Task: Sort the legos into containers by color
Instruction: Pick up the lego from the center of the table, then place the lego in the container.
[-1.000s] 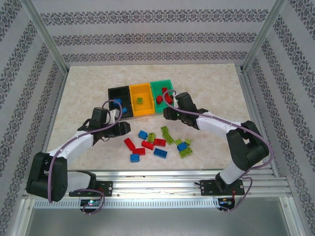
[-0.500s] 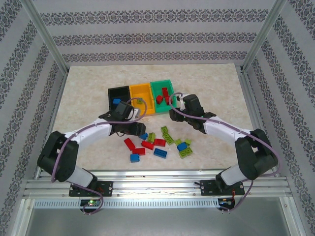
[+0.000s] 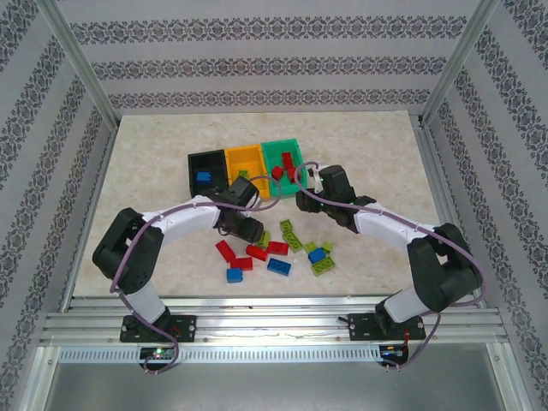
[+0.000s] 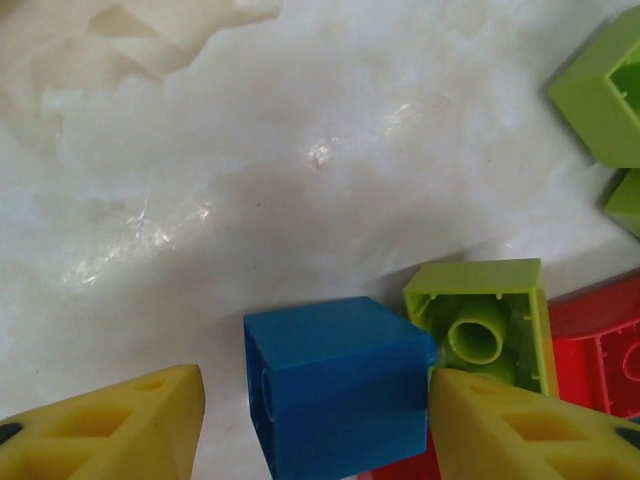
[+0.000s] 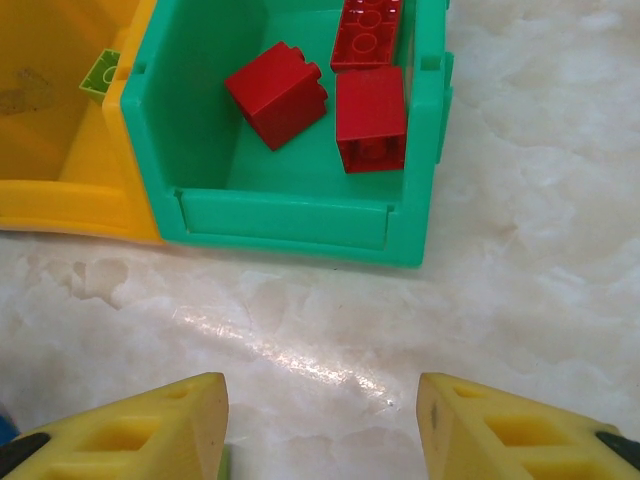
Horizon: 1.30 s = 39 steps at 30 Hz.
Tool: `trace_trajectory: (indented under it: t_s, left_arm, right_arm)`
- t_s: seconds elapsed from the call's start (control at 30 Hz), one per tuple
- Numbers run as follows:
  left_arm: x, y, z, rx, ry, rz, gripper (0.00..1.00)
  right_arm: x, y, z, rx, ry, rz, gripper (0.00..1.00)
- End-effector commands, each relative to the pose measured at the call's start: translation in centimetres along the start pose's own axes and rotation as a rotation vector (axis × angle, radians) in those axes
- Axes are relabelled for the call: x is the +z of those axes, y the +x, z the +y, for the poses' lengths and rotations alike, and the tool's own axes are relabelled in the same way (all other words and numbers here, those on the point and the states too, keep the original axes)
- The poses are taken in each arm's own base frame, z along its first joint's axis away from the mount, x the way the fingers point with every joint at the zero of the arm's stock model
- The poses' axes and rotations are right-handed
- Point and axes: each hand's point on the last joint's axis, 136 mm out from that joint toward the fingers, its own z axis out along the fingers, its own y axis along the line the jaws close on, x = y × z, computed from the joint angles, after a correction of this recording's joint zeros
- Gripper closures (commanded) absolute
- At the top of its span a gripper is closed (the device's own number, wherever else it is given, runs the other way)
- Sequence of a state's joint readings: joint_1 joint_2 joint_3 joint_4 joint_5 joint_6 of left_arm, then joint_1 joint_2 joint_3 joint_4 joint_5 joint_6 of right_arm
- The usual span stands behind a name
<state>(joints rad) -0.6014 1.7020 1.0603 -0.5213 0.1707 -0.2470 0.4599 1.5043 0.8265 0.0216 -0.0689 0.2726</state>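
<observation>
Early days: a dozen-odd loose legos (image 3: pixel 276 248) litter the desk (image 3: pixel 154 171), lower centre. Left gripper (image 4: pixel 312 380) has its jaws apart around a blue brick (image 4: pixel 340 365), not clamped yet. Right gripper (image 5: pixel 320 385) has its jaws apart and empty, just short of the green bin (image 5: pixel 290 215). Upper centre, the containers (image 3: pixel 282 142) hold three reds (image 5: pixel 372 118) there, a blue piece (image 3: pixel 203 177) in the black bin (image 3: pixel 205 156) and a lime piece (image 3: pixel 244 175) in the orange bin (image 3: pixel 242 151).

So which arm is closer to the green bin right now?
Right. The right arm has its jaws just short of the green bin, facing it. The left arm has its jaws over the loose pile, either side of a blue brick.
</observation>
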Motion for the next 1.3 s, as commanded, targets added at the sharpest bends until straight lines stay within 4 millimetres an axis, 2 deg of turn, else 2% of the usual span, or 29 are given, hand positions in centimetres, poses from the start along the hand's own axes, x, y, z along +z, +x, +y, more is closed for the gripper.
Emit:
trace_trajectory:
  t_s: [0.0,0.33,0.47,0.63,0.73,0.9,1.03,1.27]
  left_arm:
    - [0.2,0.9,0.3,0.022,-0.044,0.048,0.37]
    - [1.2,0.8,0.5,0.007,-0.053,0.068,0.41]
    - [1.2,0.6,0.4,-0.002,-0.049,0.061,0.48]
    - [0.3,-0.2,0.3,-0.009,-0.049,0.021,0.55]
    - [-0.4,-0.7,0.6,-0.014,-0.061,-0.008,0.56]
    - [-2.4,-2.6,0.6,-0.05,0.012,-0.085,0.59]
    - [-4.8,-4.3,2.6,-0.087,-0.003,-0.153,0.59]
    - [-9.2,-7.9,9.0,-0.202,-0.083,-0.28,0.59]
  right_arm:
    - [0.5,0.1,-0.1,-0.005,-0.008,-0.006,0.47]
    - [0.4,0.0,-0.1,-0.006,-0.008,-0.009,0.46]
    - [0.5,0.1,-0.1,-0.006,-0.009,-0.008,0.46]
    - [0.6,0.1,-0.1,-0.004,-0.012,-0.006,0.46]
    - [0.6,0.1,0.0,-0.003,-0.016,-0.005,0.46]
    - [0.8,0.3,0.1,0.002,-0.023,0.0,0.46]
    - [1.1,0.4,0.2,0.006,-0.032,0.005,0.46]
    - [1.6,0.8,0.3,0.011,-0.038,0.019,0.46]
